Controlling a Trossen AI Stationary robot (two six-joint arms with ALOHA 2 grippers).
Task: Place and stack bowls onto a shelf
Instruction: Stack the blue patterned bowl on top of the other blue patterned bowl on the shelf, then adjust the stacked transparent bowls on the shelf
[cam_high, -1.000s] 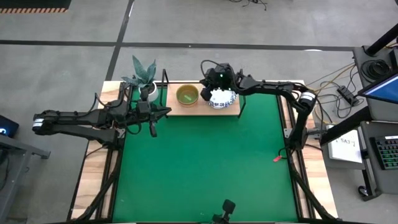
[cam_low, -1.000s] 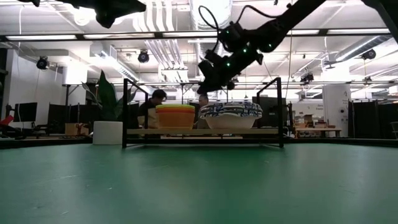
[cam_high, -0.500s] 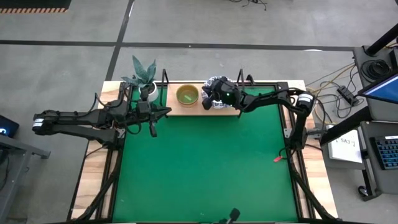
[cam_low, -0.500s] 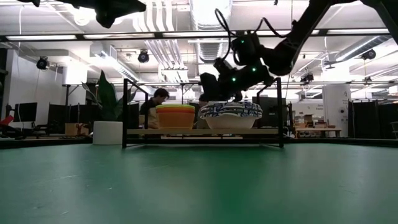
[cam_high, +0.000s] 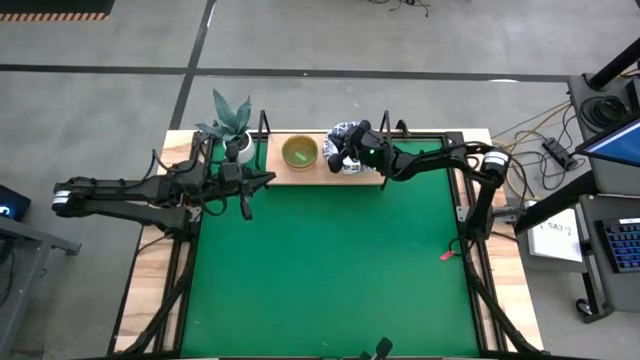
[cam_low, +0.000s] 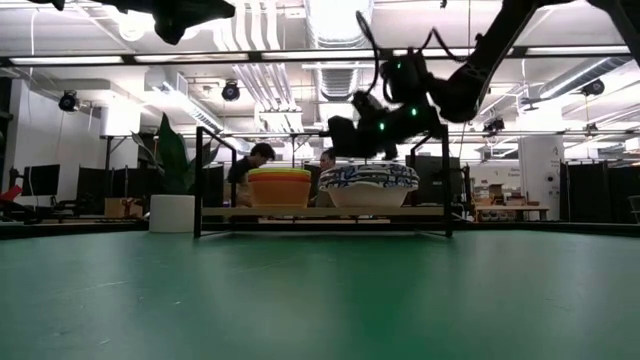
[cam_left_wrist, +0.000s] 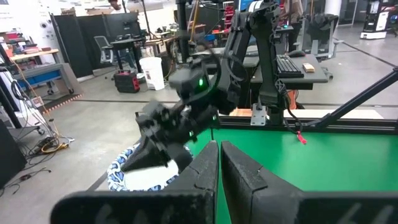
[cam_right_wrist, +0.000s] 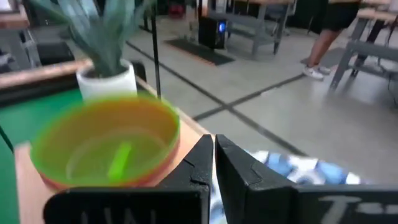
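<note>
Blue-rimmed white bowls (cam_low: 370, 184) now sit stacked on the right part of the wooden shelf (cam_high: 290, 178), just beside the yellow-green bowl (cam_high: 300, 152) nested in its orange one. A second ago my right hand (cam_high: 340, 160) was higher, over the stack; it has dropped low to the rim, fingers pressed together and holding nothing. I judge this placement done. My left hand (cam_high: 262, 180) waits closed over the counter (cam_high: 330, 270), near the plant pot (cam_high: 238, 148).

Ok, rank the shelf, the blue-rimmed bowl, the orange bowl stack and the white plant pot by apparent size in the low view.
1. shelf
2. blue-rimmed bowl
3. orange bowl stack
4. white plant pot

The pot may sit at a different depth, so its place is unsure.
</note>
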